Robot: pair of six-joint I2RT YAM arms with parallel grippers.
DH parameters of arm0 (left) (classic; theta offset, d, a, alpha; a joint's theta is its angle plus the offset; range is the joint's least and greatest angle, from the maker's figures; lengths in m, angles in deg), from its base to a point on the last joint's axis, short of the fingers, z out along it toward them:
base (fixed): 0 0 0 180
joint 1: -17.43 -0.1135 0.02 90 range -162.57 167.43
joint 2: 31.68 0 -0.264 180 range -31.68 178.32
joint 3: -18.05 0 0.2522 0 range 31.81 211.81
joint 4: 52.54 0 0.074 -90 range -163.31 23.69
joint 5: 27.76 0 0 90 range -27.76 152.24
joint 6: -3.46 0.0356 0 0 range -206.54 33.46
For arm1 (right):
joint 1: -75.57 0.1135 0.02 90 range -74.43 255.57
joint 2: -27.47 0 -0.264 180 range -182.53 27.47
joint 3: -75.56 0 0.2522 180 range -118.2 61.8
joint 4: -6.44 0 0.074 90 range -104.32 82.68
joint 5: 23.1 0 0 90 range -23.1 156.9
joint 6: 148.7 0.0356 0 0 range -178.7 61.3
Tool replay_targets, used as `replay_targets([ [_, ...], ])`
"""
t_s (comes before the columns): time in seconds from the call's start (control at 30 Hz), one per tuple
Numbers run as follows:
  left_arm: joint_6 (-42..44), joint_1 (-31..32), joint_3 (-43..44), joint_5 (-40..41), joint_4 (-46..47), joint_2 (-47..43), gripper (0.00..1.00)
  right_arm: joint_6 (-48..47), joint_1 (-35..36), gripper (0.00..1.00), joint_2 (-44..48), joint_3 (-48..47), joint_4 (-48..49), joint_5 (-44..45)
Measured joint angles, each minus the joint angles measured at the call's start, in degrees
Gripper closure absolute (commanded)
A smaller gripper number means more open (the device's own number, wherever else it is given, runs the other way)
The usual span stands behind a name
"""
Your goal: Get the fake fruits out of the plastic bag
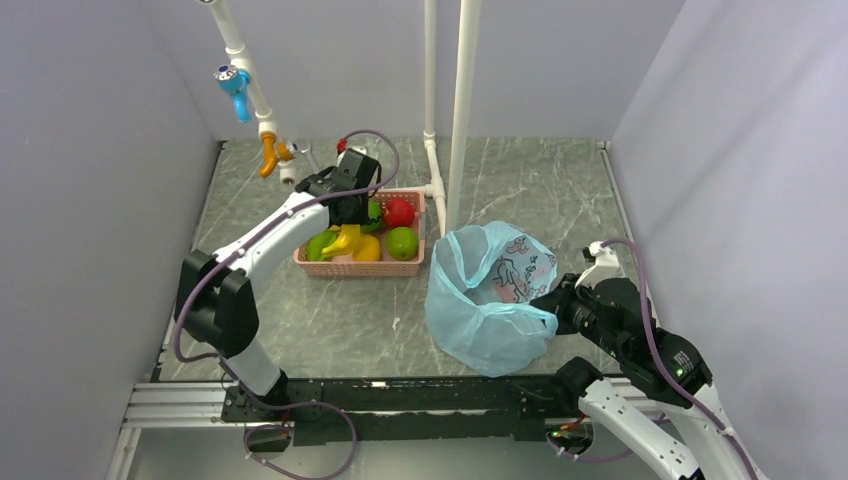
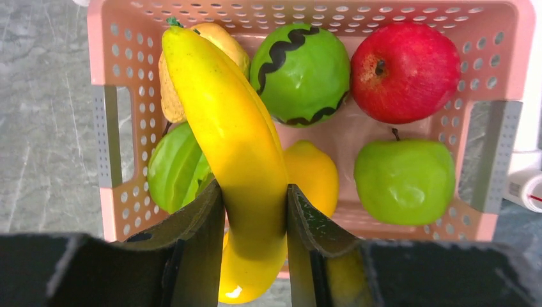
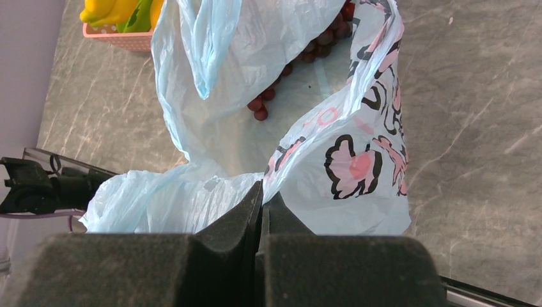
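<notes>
My left gripper point(image 1: 350, 222) point(image 2: 254, 192) is shut on the yellow bananas point(image 2: 236, 128) and holds them over the pink basket point(image 2: 96, 77) point(image 1: 355, 270). In the basket lie the striped watermelon point(image 2: 300, 73), red apple point(image 2: 406, 70), green apple point(image 2: 404, 180), pear point(image 2: 220, 38), a yellow fruit point(image 2: 316, 174) and a ribbed green fruit point(image 2: 174, 169). My right gripper point(image 1: 548, 300) point(image 3: 262, 192) is shut on the rim of the light-blue plastic bag point(image 1: 485, 310) point(image 3: 211, 198), holding it open. Dark grapes point(image 3: 313, 48) lie inside the bag.
White pipe posts point(image 1: 462, 110) stand behind the basket and bag. A slanted pipe with a blue valve point(image 1: 235, 80) and orange tap is at the back left. Grey walls close in both sides. A metal rail point(image 1: 400, 395) runs along the near edge.
</notes>
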Motion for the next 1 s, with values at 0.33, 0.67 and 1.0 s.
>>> replay_targets([
  [0.33,8.26,-0.87,3.1,-1.29,0.5,5.55,0.83,0.15,0.0,1.0,0.11,0.0,0.02,0.37],
  [0.67,12.2,-0.87,2.32,-1.42,1.57,5.64,0.47,0.15,0.0,1.0,0.11,0.0,0.02,0.42],
  [1.0,12.04,-0.87,2.32,-1.53,1.07,5.99,0.3,0.15,0.0,1.0,0.11,0.0,0.0,0.42],
])
